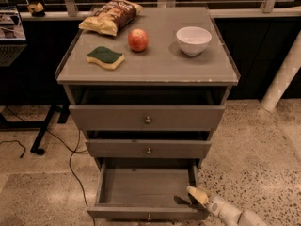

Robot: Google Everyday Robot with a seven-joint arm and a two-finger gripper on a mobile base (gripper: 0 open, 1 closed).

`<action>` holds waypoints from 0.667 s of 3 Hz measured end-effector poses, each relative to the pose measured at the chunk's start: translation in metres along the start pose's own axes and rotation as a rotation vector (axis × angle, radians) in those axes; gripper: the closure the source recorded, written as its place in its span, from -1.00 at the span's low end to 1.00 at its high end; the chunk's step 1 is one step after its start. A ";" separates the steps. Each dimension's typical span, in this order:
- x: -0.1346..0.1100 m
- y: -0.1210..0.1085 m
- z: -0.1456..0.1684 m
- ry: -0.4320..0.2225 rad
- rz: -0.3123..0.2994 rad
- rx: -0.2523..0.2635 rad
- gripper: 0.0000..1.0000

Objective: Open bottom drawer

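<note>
The bottom drawer (146, 213) of the grey cabinet is pulled out, and its bare inside shows from above. Its small round knob (148, 217) sits at the centre of the front panel, at the bottom edge of the view. My gripper (197, 196) comes in from the lower right on a white arm. Its pale tip lies at the drawer's right front corner, just above the rim. The middle drawer (148, 149) and the top drawer (147, 119) are each pulled out a little.
On the cabinet top (160, 65) lie a chip bag (110, 15), a red apple (138, 39), a green-and-yellow sponge (106, 57) and a white bowl (193, 40). A black cable (70, 147) runs over the floor on the left. A white post (282, 79) stands at the right.
</note>
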State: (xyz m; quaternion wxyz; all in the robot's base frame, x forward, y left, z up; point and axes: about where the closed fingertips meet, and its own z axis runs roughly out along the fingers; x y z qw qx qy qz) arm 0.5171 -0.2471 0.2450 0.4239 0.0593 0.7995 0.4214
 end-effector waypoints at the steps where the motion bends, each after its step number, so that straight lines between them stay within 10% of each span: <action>1: 0.000 0.000 0.000 0.000 0.000 0.000 -1.00; 2: 0.000 0.000 0.000 0.000 0.000 0.000 -1.00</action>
